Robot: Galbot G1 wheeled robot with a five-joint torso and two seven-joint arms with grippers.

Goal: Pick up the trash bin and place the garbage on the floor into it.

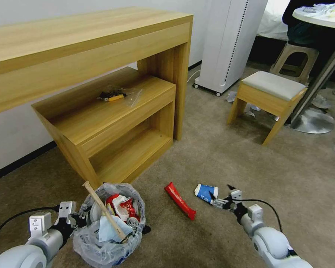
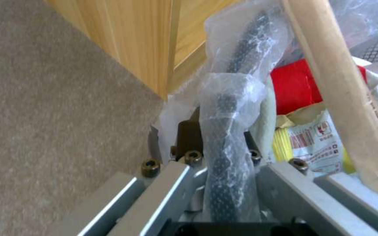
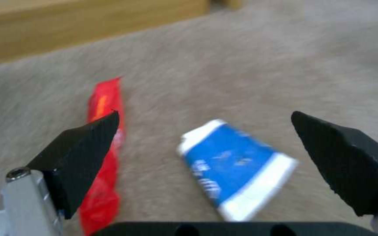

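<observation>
The trash bin (image 1: 109,230) sits low at the robot's left, just in front of the wooden shelf unit (image 1: 111,130). The left gripper (image 1: 80,216) is pinched on the bin's bag-covered rim; in the left wrist view the black mesh rim, wrapped in the plastic bag (image 2: 228,108), runs between the gripper's parts. Inside the bin lie a wooden stick (image 1: 104,210) leaning out over the rim, a red and white wrapper (image 1: 121,206) and a light-blue mask (image 1: 108,230).

On the floor (image 1: 219,156) to the right of the bin lies a red wrapper (image 1: 179,200), and just beyond it a crushed blue-white cup (image 1: 206,192). The right gripper (image 1: 221,193) hangs right at the cup with its fingers spread. In the right wrist view the black fingertips (image 3: 88,154) stand well apart, the cup (image 3: 237,167) lies on the carpet between them, not touched, and the red wrapper (image 3: 103,154) runs partly behind one fingertip.
</observation>
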